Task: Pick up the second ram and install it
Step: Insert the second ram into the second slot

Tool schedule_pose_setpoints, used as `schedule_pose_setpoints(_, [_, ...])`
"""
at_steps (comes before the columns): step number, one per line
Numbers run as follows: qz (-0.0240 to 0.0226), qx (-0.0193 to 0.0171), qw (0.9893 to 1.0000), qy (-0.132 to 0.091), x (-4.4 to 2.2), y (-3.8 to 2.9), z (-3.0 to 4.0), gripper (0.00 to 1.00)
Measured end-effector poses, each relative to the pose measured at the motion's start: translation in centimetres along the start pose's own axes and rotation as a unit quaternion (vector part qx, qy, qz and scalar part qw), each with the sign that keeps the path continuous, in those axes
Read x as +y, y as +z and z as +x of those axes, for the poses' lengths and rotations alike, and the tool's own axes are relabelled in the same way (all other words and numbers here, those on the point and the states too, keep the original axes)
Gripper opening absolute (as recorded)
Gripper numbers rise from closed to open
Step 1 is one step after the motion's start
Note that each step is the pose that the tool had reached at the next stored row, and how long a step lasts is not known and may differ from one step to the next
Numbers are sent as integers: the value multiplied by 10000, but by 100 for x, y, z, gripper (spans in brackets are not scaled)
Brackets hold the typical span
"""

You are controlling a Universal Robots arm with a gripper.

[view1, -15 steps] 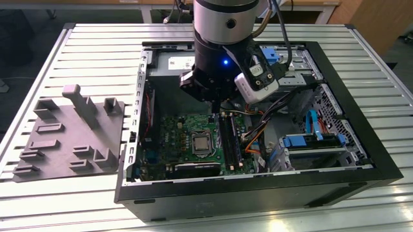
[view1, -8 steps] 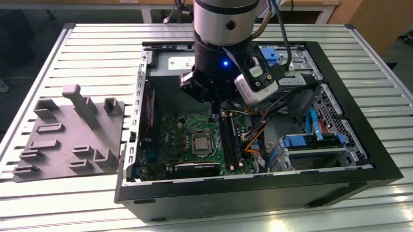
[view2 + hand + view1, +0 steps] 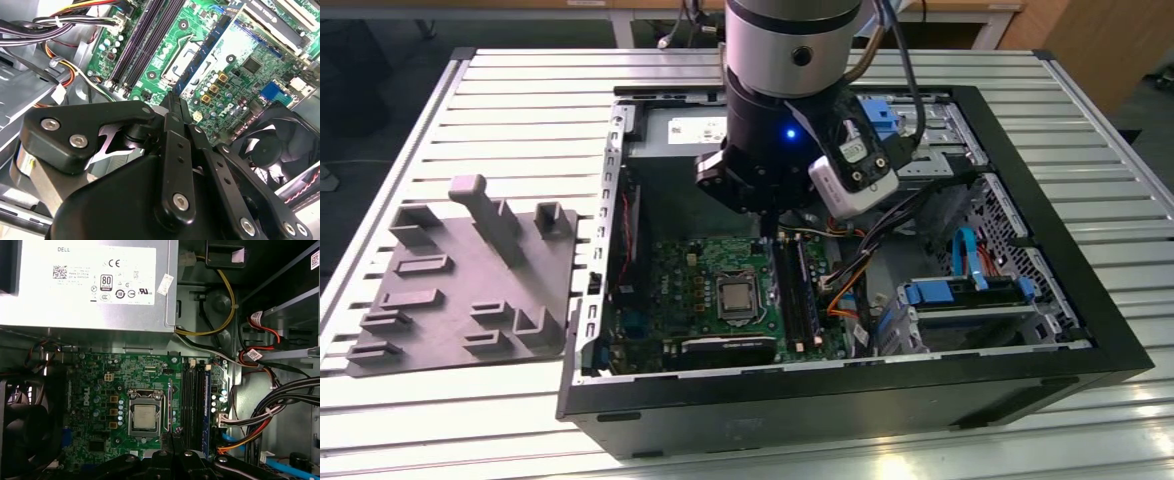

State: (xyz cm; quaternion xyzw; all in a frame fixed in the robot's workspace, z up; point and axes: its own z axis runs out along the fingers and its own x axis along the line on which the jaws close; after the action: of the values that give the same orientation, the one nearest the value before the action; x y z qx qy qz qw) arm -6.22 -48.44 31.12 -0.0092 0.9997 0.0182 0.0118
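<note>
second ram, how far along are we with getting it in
Done: the pick-up. The gripper is shut on the ram.
In hand: the ram hangs above the motherboard, near the slots.
Left: seating it. It does not look to be in a slot yet.

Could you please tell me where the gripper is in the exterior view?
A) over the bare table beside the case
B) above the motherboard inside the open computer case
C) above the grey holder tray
B: the gripper hangs over the motherboard, within the computer case walls.
</note>
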Motion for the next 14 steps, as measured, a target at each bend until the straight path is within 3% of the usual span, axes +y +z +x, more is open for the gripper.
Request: schedule_pose_setpoints(14, [0,0,10000,0,-2,39,-60,12])
